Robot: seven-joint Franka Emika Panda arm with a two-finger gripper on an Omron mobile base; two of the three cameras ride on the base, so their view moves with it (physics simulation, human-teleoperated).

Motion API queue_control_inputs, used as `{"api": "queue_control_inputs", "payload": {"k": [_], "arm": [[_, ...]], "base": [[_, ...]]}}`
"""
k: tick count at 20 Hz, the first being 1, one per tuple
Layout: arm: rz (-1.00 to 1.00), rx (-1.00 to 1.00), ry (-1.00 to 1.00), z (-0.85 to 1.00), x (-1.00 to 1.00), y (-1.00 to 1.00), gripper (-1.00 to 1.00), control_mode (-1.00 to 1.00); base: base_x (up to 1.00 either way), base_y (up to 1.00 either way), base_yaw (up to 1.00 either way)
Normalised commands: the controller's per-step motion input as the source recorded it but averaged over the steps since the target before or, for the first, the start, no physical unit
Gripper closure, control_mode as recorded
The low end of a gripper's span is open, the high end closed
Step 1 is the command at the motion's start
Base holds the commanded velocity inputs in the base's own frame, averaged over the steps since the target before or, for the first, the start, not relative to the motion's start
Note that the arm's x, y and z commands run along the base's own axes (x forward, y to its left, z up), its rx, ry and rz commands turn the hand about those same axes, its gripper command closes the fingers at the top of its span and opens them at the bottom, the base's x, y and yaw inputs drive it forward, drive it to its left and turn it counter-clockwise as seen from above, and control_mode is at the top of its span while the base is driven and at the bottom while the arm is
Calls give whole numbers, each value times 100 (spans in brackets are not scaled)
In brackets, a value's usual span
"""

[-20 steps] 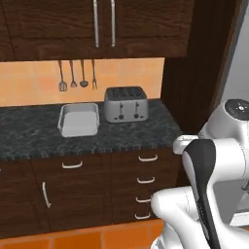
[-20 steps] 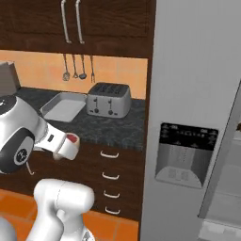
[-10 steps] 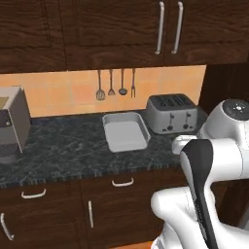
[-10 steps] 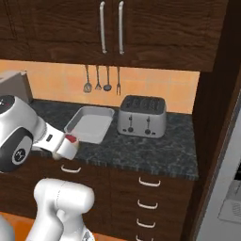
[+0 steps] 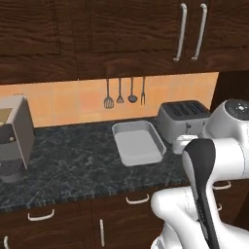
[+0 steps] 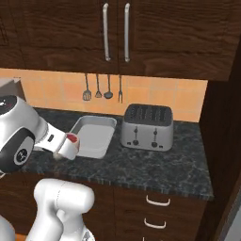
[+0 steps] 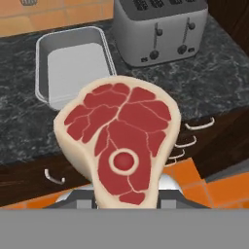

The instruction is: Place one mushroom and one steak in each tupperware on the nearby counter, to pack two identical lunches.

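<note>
Base has driven on since the earlier frames: tray and toaster now sit further right in the left base view. Steak point(image 7: 118, 141) held upright in the gripper point(image 7: 127, 190), jaws narrowly parted on it, above the counter point(image 7: 209, 82) edge. Hand view shows the steak; right base view shows grey tray point(image 6: 93, 135) beside toaster point(image 6: 146, 127).

A: What can't you make out?
B: In the hand view the steak point(image 7: 118, 141) covers the tool's fingertips, and its lower end is cut off.
A: Anything else?
B: The arm hides the toaster's point(image 5: 182, 118) front; the picture's left edge crops the coffee machine point(image 5: 14, 138).
</note>
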Motion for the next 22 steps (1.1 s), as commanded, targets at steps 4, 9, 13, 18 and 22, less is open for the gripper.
{"api": "queue_control_inputs", "payload": {"k": [4, 9, 13, 18, 22], "arm": [[0, 0, 0, 0, 0, 0, 100, 100], [0, 0, 0, 0, 0, 0, 100, 100], [0, 0, 0, 0, 0, 0, 100, 100], [0, 0, 0, -6, 30, 0, 100, -100], [6, 0, 0, -23, 72, -12, 100, -100]], "base": [[46, 83, -4], [52, 38, -1], [54, 11, 0], [18, 0, 0], [0, 0, 0]]}}
